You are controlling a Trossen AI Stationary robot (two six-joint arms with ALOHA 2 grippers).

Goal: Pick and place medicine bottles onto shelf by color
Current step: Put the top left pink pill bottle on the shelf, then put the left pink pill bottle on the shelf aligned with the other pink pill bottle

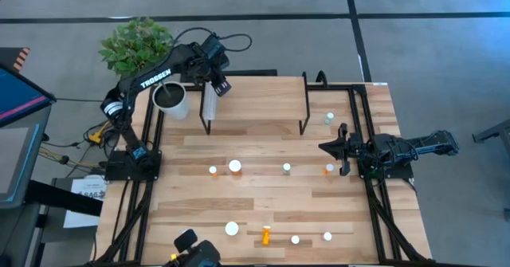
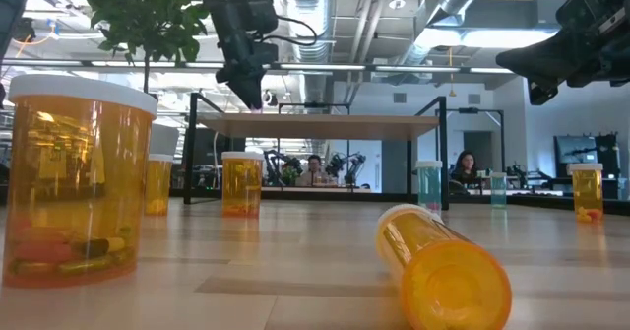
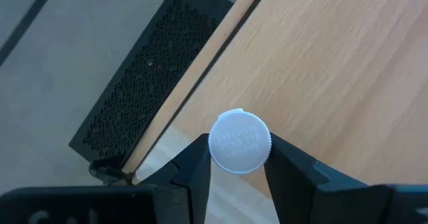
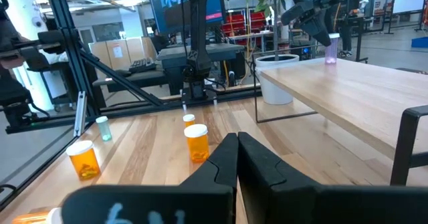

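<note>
Pink, white-capped bottle point(image 3: 239, 141) sits pinched in the left gripper point(image 3: 235, 174) fingers above the shelf point(image 1: 255, 96) corner nearest the plant pot point(image 1: 170, 100). Nine bottles dot the table point(image 1: 263, 203) beyond the shelf. Right gripper point(image 4: 235, 158) fingers are closed, empty.

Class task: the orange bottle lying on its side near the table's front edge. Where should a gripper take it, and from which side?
Grip the orange bottle across its round body from straight above, fingers straddling its width. It lies flat, so its cap points sideways.
</note>
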